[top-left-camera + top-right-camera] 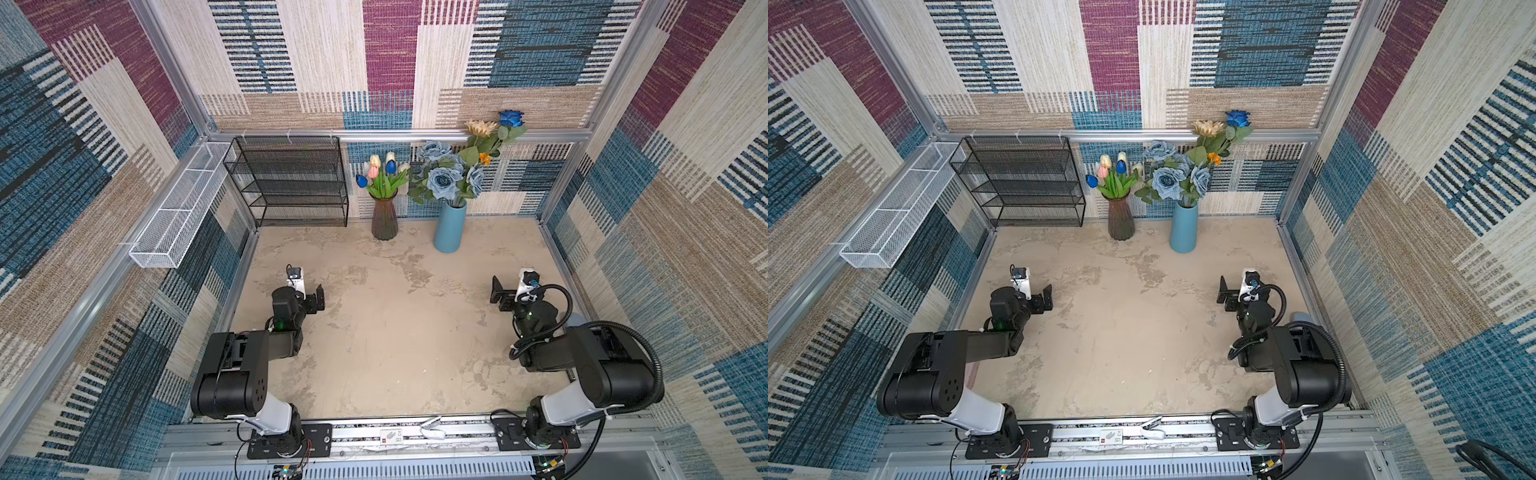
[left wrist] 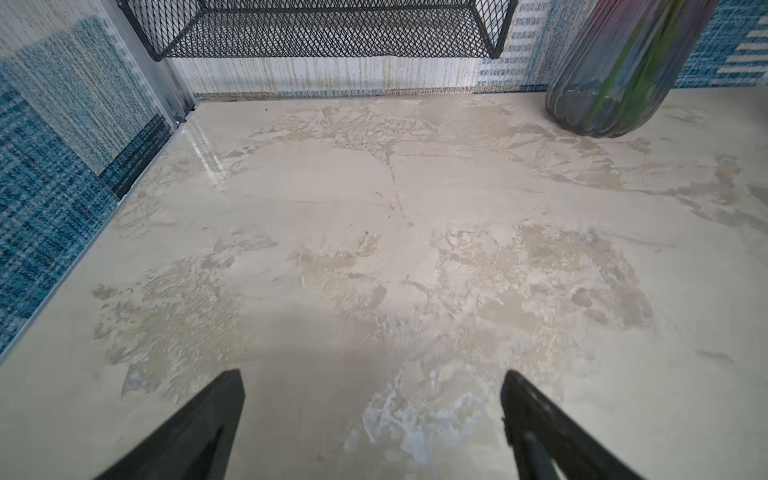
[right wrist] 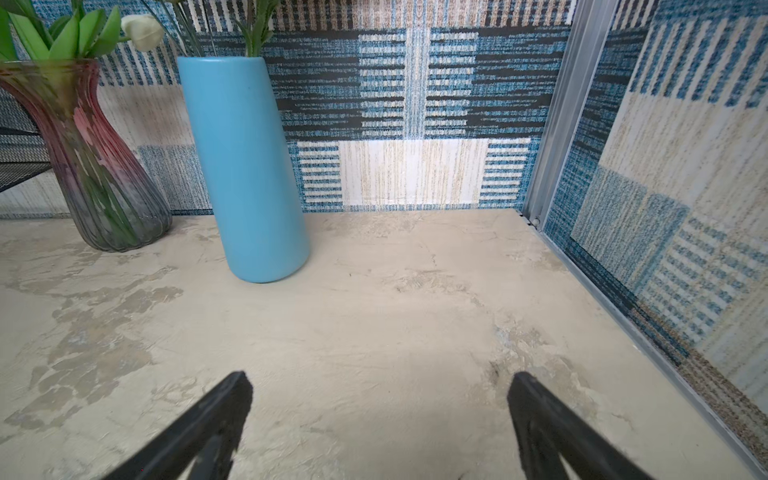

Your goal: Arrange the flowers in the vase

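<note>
two vases (image 1: 384,222) (image 1: 449,228) at back edge, left tool (image 1: 319,297), right tool (image 1: 496,291) spread

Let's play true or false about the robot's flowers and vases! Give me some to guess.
1. The tulips stand in the blue vase. False: they stand in the ribbed glass vase.
2. The left gripper and right gripper have open fingers, holding nothing. True.
3. A flower lies on the table. False: every flower visible stands in a vase.
4. In both top views, the black mesh rack stands left of the glass vase. True.
</note>
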